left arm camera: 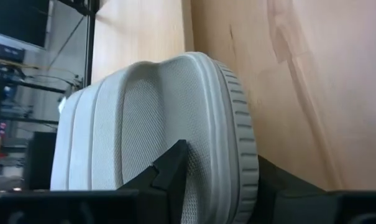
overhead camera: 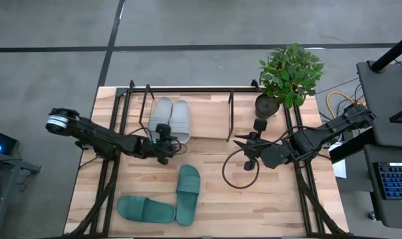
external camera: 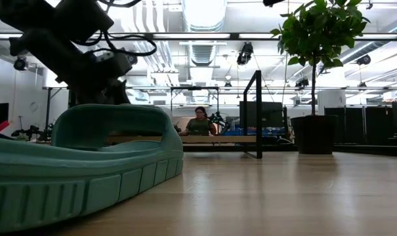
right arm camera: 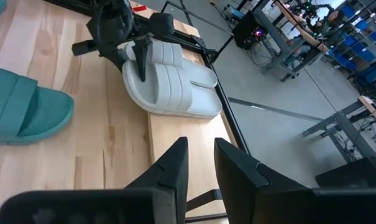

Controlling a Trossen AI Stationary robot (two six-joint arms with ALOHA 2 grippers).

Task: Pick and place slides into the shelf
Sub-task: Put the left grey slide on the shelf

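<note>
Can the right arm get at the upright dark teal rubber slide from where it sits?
Probably yes: bare tabletop lies between the right gripper and the dark teal slide; only a looping black cable is nearby.

A: Where are the grey slides (overhead camera: 169, 118)?
B: Side by side and touching on the left part of the shelf (overhead camera: 207, 116), a low black tube rack with a light wooden board. Their heels point off its front edge.

A: And the teal ones?
B: On the tabletop in front of the shelf. One teal slide (overhead camera: 187, 193) lies lengthwise, roughly in line with the grey pair. The other teal slide (overhead camera: 145, 210) lies crosswise farther from the shelf, one end touching the first. Both sit sole down, wide straps up
</note>
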